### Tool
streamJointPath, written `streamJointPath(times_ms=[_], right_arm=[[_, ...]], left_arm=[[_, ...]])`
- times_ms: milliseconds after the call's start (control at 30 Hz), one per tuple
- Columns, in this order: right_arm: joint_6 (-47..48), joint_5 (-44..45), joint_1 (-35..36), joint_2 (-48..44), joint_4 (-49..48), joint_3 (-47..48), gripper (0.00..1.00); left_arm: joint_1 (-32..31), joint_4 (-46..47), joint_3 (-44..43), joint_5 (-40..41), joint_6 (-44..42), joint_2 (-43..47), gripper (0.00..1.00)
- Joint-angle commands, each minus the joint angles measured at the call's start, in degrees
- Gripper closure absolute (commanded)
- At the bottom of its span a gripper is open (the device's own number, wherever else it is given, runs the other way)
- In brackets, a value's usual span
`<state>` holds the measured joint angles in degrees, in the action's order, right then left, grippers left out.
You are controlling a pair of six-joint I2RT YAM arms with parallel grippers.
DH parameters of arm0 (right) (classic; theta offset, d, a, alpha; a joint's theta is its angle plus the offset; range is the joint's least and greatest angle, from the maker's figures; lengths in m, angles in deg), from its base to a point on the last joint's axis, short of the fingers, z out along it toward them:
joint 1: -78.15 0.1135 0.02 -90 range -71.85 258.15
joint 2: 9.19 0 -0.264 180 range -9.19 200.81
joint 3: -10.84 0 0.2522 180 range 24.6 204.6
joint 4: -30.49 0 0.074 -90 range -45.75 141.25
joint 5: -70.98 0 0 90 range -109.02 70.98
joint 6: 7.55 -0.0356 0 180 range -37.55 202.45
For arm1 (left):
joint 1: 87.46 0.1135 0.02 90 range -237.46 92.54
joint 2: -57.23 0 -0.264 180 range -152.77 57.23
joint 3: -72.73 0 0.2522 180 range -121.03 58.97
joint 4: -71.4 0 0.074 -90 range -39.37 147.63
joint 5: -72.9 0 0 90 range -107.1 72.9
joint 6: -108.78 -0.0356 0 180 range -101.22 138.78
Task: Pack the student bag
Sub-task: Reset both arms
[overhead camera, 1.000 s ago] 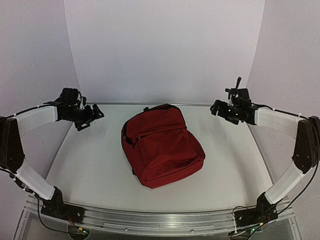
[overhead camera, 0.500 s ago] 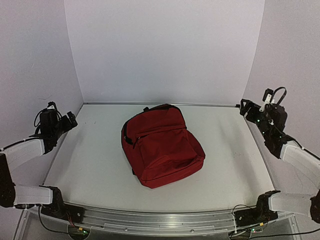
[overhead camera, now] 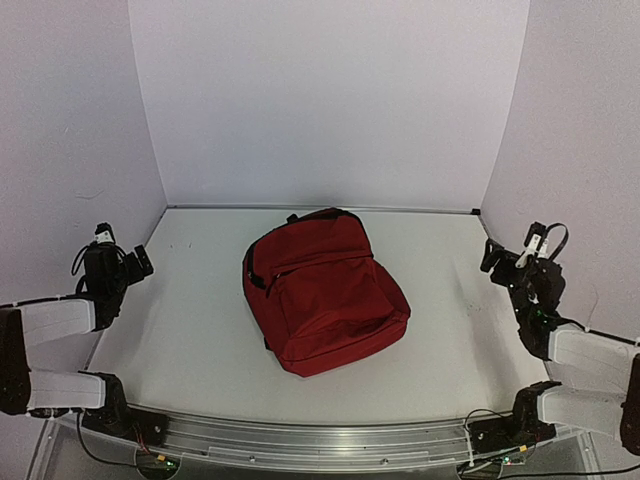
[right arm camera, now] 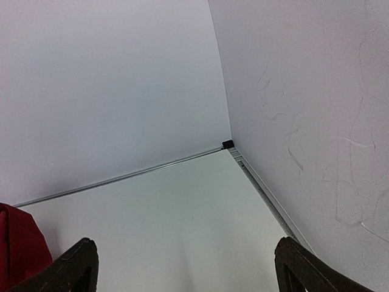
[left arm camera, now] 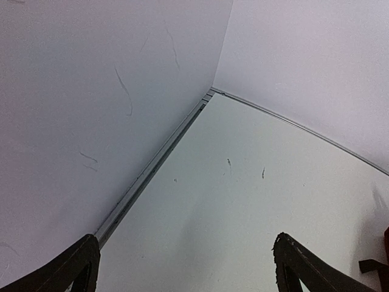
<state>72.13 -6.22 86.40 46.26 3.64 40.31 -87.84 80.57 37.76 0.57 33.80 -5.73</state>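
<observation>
The student bag (overhead camera: 325, 290), a dark-red backpack with black zip pulls, lies flat in the middle of the white table with its front pocket up and looks zipped shut. My left gripper (overhead camera: 140, 262) is at the table's left edge, well left of the bag, with its jaws wide apart and empty (left arm camera: 185, 243). My right gripper (overhead camera: 490, 255) is at the right edge, well right of the bag, also wide open and empty (right arm camera: 185, 243). A strip of the bag's red fabric (right arm camera: 18, 249) shows at the lower left of the right wrist view.
White walls enclose the table at the back and both sides, with a metal rail (left arm camera: 152, 170) along the left wall's foot and another (right arm camera: 261, 188) along the right. A metal bar (overhead camera: 320, 440) runs along the near edge.
Both arms have drawn back from raised poses near the bag's sides, folding down and outward to the table's left and right edges. The bag has not moved.
</observation>
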Motion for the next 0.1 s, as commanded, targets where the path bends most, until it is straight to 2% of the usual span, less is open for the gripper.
streamJointPath(times_ms=[0,67], right_arm=[[0.8,1.1,0.2,-1.4,-6.1,-0.4,0.02],[0.8,0.8,0.1,-1.7,-6.1,-0.5,0.02]], left_arm=[[-0.1,5.8,1.5,0.7,-1.6,1.5,0.0],[-0.1,6.2,1.9,0.8,-1.9,1.5,0.0]])
